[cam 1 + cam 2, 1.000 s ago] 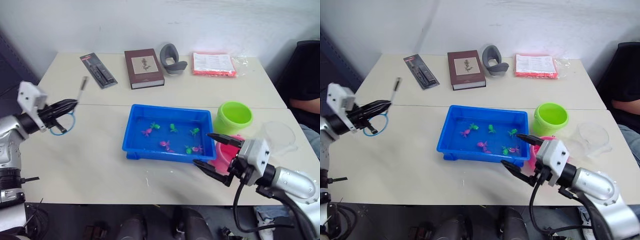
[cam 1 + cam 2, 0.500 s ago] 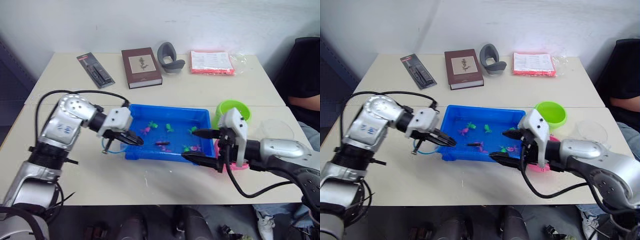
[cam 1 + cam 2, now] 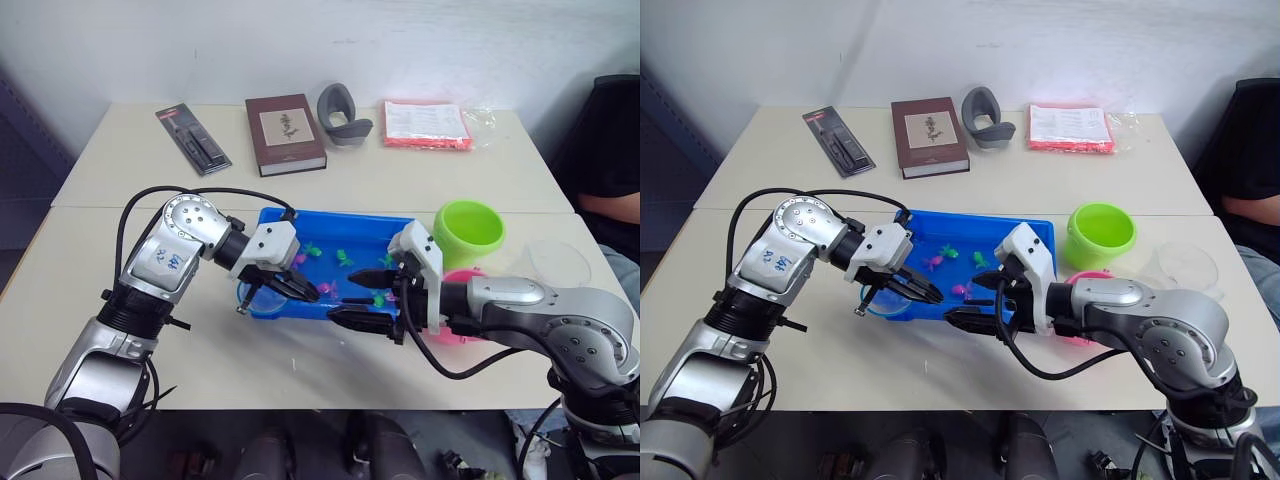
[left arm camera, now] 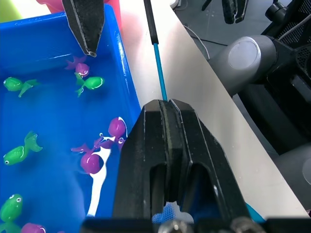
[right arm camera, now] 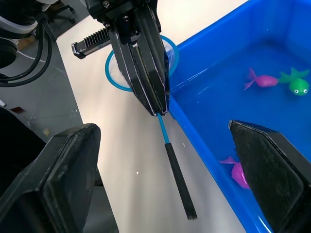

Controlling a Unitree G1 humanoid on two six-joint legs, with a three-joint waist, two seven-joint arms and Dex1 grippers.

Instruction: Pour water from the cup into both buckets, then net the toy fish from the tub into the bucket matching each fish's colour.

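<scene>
The left gripper [image 3: 300,288], clamped on the net [image 5: 165,133], has reached the tub [image 3: 400,230]; the right gripper [image 3: 365,298], wide open, now flanks its handle for a handover.

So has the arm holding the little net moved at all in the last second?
Yes. The left gripper swung in from the table's left edge to the blue tub.

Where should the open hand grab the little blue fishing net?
By the black handle at the free end of the small blue-hooped net. The left gripper pinches the blue shaft near the hoop, so the open right gripper should come from the handle side, straddling it.
</scene>
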